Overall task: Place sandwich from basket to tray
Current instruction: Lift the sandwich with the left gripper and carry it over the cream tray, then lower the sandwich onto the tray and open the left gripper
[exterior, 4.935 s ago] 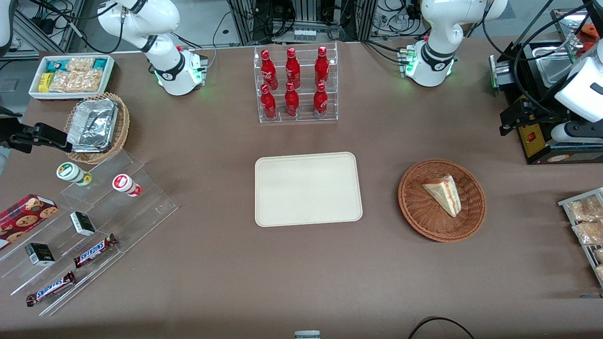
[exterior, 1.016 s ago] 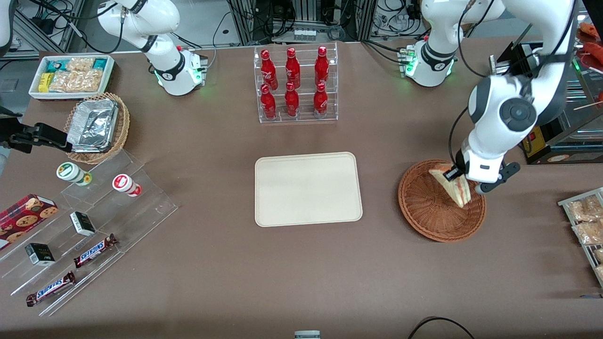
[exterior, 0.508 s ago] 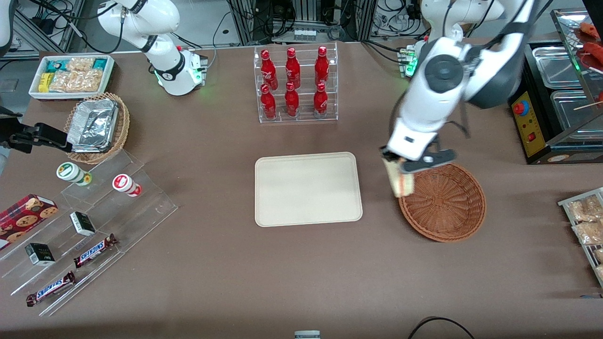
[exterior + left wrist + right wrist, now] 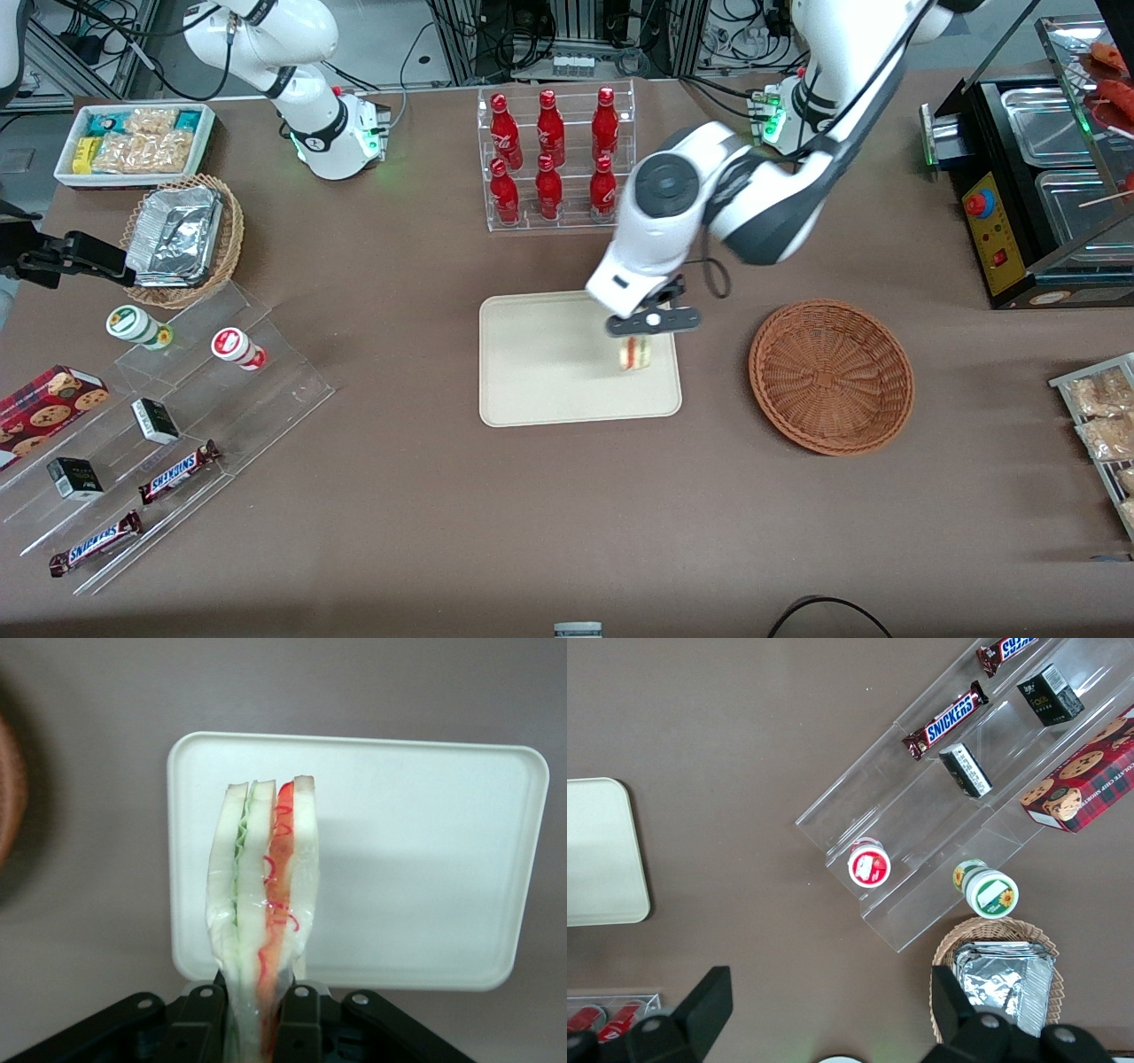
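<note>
The working arm's gripper [image 4: 640,335] hangs over the cream tray [image 4: 532,372], above the part of it nearest the basket. Its two fingers [image 4: 299,1014] are clamped on a small wedge sandwich [image 4: 634,353], pinching it across the bread faces near one end. The sandwich hangs in the air above the tray, cut edge showing, not yet set down.

In the wrist view the sandwich [image 4: 264,904] stands on edge: pale bread slices with a green layer and a red layer between them, under clear wrap. It looks light and soft. The bread appears squeezed in slightly where the fingers meet it, so a firm pinch could crush it, and the glossy wrap may well be slippery. Gripping across the flat faces, as here, seems the sensible hold.

The round brown wicker basket [image 4: 831,377] sits empty beside the tray, toward the working arm's end of the table.

The held end of the sandwich is hidden between the fingers. From the front, the arm's wrist covers most of the gripper, and how high the sandwich hangs above the tray is hard to judge.
</note>
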Motion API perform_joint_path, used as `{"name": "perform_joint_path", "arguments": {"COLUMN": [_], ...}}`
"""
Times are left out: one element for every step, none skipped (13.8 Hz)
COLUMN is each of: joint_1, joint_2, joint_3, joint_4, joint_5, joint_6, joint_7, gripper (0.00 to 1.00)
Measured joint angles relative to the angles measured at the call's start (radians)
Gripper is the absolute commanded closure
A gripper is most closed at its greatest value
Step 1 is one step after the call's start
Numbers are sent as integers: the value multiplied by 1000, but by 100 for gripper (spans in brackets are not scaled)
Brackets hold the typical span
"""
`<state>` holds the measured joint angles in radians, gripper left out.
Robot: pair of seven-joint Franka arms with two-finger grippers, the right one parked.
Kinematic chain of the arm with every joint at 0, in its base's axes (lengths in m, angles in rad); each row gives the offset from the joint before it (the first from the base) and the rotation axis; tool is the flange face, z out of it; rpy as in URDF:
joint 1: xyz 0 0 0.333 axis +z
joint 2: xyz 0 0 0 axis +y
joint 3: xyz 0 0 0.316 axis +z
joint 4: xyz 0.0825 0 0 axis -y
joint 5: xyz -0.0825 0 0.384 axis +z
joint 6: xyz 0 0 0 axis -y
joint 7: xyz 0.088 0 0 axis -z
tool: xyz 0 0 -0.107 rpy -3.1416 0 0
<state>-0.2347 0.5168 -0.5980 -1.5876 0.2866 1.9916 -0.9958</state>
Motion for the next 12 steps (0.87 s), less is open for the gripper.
{"name": "perform_joint_path", "arguments": {"joint_1": [-31,-56,-73,-87,-96,-104,-110,-114,-116,-118,-118,-118], "joint_2": [56,107,148,181,206,226,243,260,279,297,309,316], "joint_3": [-1,-1,0,0,0,0,0,0,0,0,0,0], "joint_4": [41,79,106,126,136,141,142,142,142,142,142,143], "joint_5": [48,84,104,118,133,156,180,206,225,233,236,237], "joint_6": [1,3,12,33,55,69,74,76,85,102,113,118], "joint_7": [-40,-64,-75,-81,-85,-91,-97,-102,-106,-109,-113,-116], "gripper": [100,100,100,100,100,100,100,100,100,100,100,75]}}
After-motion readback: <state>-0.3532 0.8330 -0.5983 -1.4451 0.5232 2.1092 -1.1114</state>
